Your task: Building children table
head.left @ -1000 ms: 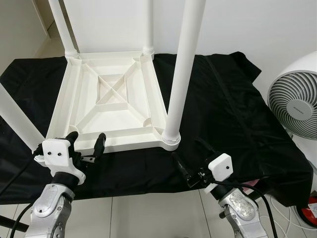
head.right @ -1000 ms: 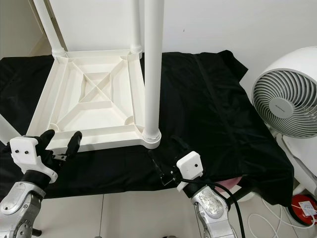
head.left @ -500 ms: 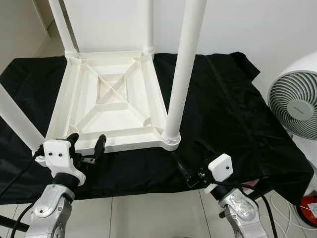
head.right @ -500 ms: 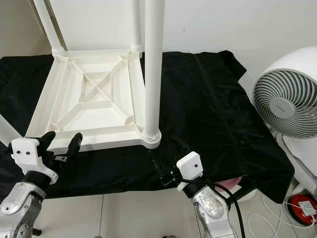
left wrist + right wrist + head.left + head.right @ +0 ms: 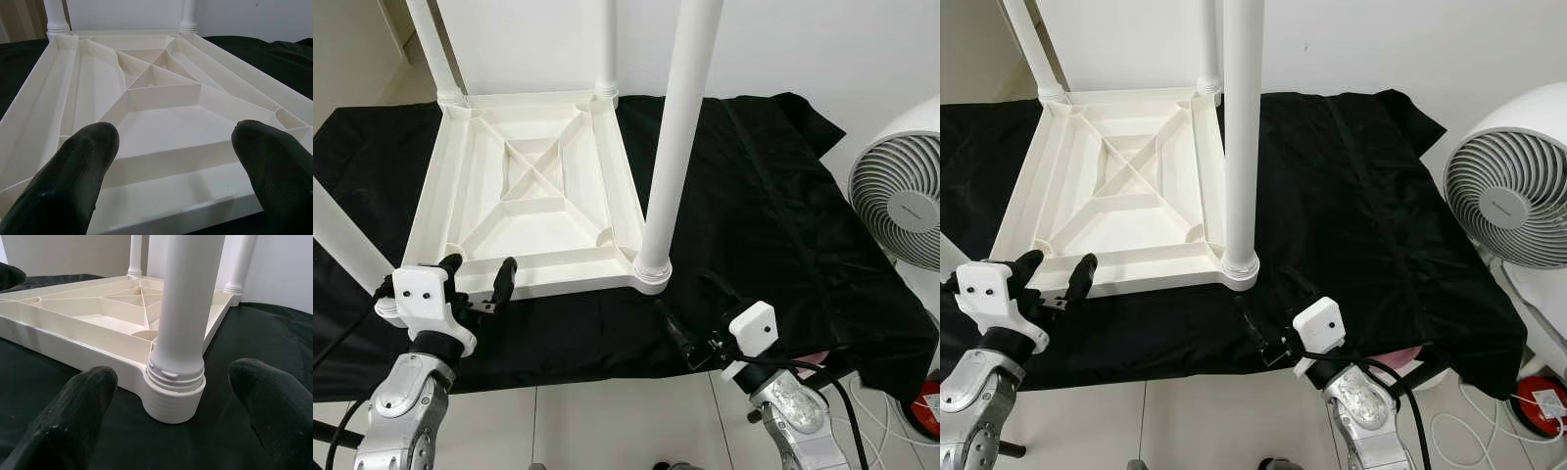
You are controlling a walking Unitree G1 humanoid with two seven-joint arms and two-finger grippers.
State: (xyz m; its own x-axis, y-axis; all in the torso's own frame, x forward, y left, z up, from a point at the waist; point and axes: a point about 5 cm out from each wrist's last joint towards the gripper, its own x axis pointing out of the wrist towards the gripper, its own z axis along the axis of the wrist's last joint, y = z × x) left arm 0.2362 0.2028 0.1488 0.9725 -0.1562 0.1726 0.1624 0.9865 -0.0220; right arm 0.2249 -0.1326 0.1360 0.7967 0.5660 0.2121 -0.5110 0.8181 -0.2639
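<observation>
A white plastic children's table [image 5: 533, 196] lies upside down on a black cloth [image 5: 773, 196], with white legs standing up from its corners. The near right leg [image 5: 671, 137] is seated in its corner socket [image 5: 653, 276]. My left gripper [image 5: 475, 279] is open just in front of the tabletop's near edge [image 5: 186, 196], and its fingers [image 5: 63, 176] frame the ribbed underside. My right gripper [image 5: 697, 313] is open low over the cloth, facing the base of the near right leg [image 5: 188, 308]. That base sits between its fingers [image 5: 63, 416], a little ahead of them and untouched.
A white fan [image 5: 901, 186] stands at the right, beside the cloth. A red object [image 5: 930, 401] and cables lie on the tiled floor [image 5: 607, 421] near it. A white wall [image 5: 803, 39] rises close behind the table.
The whole picture has shifted slightly, so the camera moved. Both grippers stay open in about the same places relative to the table.
</observation>
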